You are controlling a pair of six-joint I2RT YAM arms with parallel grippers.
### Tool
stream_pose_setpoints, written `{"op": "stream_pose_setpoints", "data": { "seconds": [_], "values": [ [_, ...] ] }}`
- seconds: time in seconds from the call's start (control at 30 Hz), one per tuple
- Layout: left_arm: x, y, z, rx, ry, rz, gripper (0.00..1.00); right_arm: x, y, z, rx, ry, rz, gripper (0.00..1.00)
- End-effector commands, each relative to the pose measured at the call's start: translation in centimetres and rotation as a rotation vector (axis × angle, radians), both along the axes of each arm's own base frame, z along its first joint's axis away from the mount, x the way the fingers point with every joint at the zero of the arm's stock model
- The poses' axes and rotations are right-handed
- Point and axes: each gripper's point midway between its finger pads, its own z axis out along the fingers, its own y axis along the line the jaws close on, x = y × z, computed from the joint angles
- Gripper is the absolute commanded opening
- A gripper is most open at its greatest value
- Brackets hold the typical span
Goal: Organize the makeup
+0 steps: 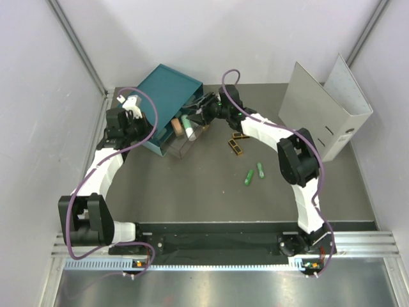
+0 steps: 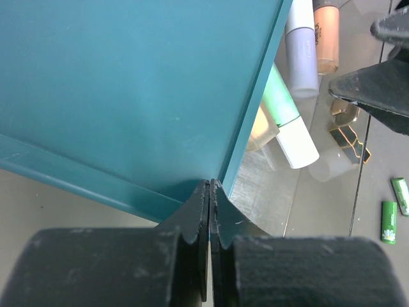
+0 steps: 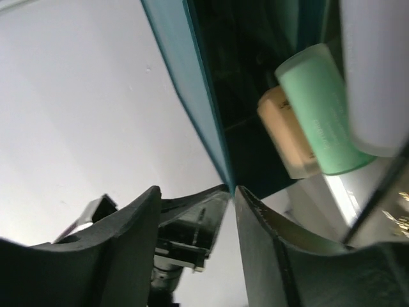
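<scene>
Far left, the shut, empty left gripper (image 2: pixel 209 187) presses the teal box (image 2: pixel 128 83), likely steadying it; the right gripper (image 3: pixel 199 195), parted and empty, hovers beside the drawer's tubes (image 2: pixel 281 96).

left hand (image 2: pixel 209 211) closed | at teal box (image 2: pixel 128 83) corner | tubes (image 2: pixel 287 121) in clear drawer (image 2: pixel 262 192)

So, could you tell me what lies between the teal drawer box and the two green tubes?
The two black-and-gold cases lie there, clearest in the top view.
</scene>
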Motion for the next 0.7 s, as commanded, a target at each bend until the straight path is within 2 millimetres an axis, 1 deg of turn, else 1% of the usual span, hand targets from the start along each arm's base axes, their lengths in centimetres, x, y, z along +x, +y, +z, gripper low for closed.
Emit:
{"op": "stream_pose_setpoints", "data": {
  "seconds": [0.0, 0.03, 0.07, 0.1, 0.13, 0.17, 0.2, 0.23, 0.27, 0.33, 0.37, 0.43, 0.47, 0.53, 0.57, 0.67],
  "values": [
    [-6.1, -0.8, -7.4, -0.006, 0.355, -0.032, 0.0, -0.4, -3.9, 6.3, -0.085, -0.241, 0.003, 0.46],
    [-6.1, -0.8, -7.5, -0.005, 0.358, -0.033, 0.0, -1.0, -4.8, 7.4, -0.11, -0.265, -0.001, 0.42],
    [-6.1, -0.8, -7.6, -0.006, 0.36, -0.032, 0.0, -0.7, -5.9, 7.2, -0.145, -0.276, -0.027, 0.4],
    [-6.2, -0.7, -7.6, -0.007, 0.36, -0.032, 0.0, -0.9, -6.8, 7.1, -0.184, -0.302, -0.026, 0.37],
    [-6.2, -0.8, -7.6, -0.007, 0.361, -0.035, 0.0, -1.5, -7.7, 8.8, -0.182, -0.341, -0.041, 0.33],
    [-6.3, -0.8, -7.8, -0.008, 0.367, -0.036, 0.0, -1.5, -8.8, 7.6, -0.21, -0.328, -0.057, 0.31],
    [-6.3, -0.8, -7.8, -0.008, 0.367, -0.036, 0.0, -1.8, -9.3, 7.8, -0.217, -0.34, -0.061, 0.3],
    [-6.4, -0.8, -7.9, -0.008, 0.37, -0.036, 0.0, -2.3, -10.1, 8.4, -0.213, -0.354, -0.07, 0.27],
    [-6.4, -0.8, -8.0, -0.009, 0.371, -0.036, 0.0, -2.7, -10.8, 6.9, -0.228, -0.326, -0.068, 0.27],
    [-6.3, -0.9, -8.1, -0.014, 0.374, -0.037, 0.0, -3.4, -11.6, 6.4, -0.229, -0.321, -0.065, 0.24],
    [-6.3, -0.9, -8.1, -0.014, 0.376, -0.039, 0.0, -4.0, -12.0, 4.6, -0.246, -0.288, -0.055, 0.24],
    [-6.3, -1.0, -8.1, -0.014, 0.374, -0.043, 0.0, -4.8, -12.4, 3.6, -0.256, -0.28, -0.049, 0.21],
    [-6.2, -0.9, -8.0, -0.013, 0.374, -0.042, 0.0, -5.4, -12.6, 2.0, -0.267, -0.251, -0.034, 0.21],
    [-6.2, -0.9, -7.9, -0.005, 0.373, -0.046, 0.0, -5.9, -12.7, 0.9, -0.259, -0.23, -0.026, 0.19],
    [-6.2, -0.8, -7.9, -0.002, 0.376, -0.045, 0.0, -6.4, -12.7, 0.1, -0.26, -0.211, -0.009, 0.18],
    [-6.3, -0.8, -7.8, 0.001, 0.374, -0.049, 0.0, -6.8, -12.7, -1.2, -0.276, -0.191, 0.013, 0.17]
  ]
}}
